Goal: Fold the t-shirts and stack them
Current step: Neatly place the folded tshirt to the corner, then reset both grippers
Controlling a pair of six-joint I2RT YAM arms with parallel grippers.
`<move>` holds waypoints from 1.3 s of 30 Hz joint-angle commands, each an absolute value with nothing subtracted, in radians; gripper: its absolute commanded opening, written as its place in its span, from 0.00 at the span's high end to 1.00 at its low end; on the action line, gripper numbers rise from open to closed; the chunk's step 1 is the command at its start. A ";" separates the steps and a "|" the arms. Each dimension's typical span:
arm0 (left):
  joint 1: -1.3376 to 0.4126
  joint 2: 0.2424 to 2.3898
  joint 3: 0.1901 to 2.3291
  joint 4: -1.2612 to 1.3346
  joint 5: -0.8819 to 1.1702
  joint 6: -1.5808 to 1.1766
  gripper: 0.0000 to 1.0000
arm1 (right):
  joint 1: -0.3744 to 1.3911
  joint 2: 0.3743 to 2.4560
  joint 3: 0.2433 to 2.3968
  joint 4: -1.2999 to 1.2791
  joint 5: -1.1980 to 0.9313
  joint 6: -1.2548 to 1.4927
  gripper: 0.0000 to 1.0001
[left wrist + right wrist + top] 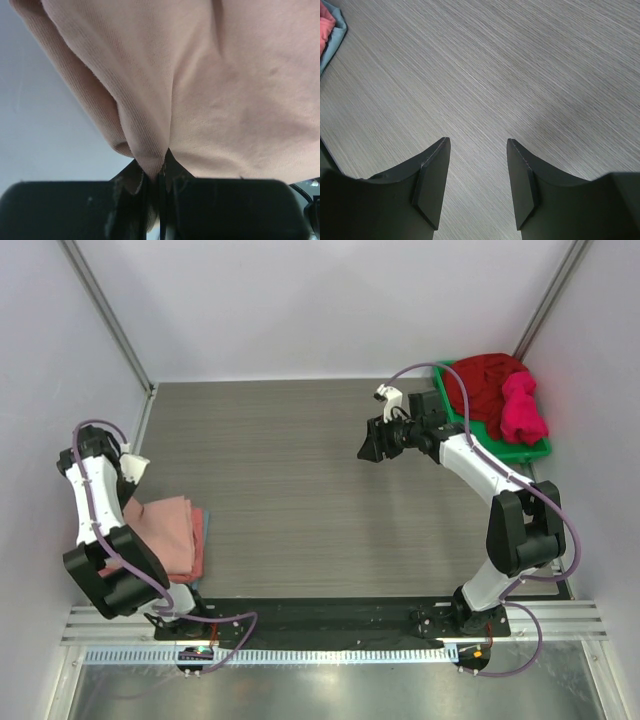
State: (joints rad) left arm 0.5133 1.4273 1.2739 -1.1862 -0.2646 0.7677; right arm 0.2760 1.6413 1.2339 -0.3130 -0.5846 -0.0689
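Right gripper [375,440] hangs over the middle of the grey wood-grain table [300,490] in the top view, well apart from any cloth; its jaws cannot be read from this height. At the far right corner a green bin [520,452] holds a dark red t-shirt [485,380] with a magenta t-shirt [522,410] bunched on top of it at the right. At the left edge of the table, the left arm [95,490] bends over a folded stack. A pale pink t-shirt [165,530] lies uppermost there, and the edge of a coral-red t-shirt [198,540] shows along its right side.

From the left wrist, the left gripper [161,172] is pinched tight on a fold of the pale pink t-shirt [225,90]. The cloth is drawn into a narrow tuck between the black fingers [135,200] and fills most of the view above them.

From the right wrist, the right gripper [475,165] is about half open with nothing in it, and bare table [520,75] shows in the gap between its dark fingers [432,180]. In the upper left corner of that view, a corner of the coral-red t-shirt [325,25] rests on a light blue cloth [336,37], far from the fingertips.
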 commanded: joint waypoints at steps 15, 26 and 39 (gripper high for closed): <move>0.415 1.403 1.639 -0.959 -0.301 0.502 0.46 | 0.281 1.592 1.285 -0.267 -0.520 -0.091 0.35; -0.082 1.636 1.833 -0.945 -0.005 0.053 0.02 | 0.281 1.661 1.396 -0.195 -0.209 -0.003 0.00; -0.253 2.058 2.141 -0.897 -0.064 -0.078 0.00 | 0.295 1.706 1.391 -0.187 0.144 0.100 0.00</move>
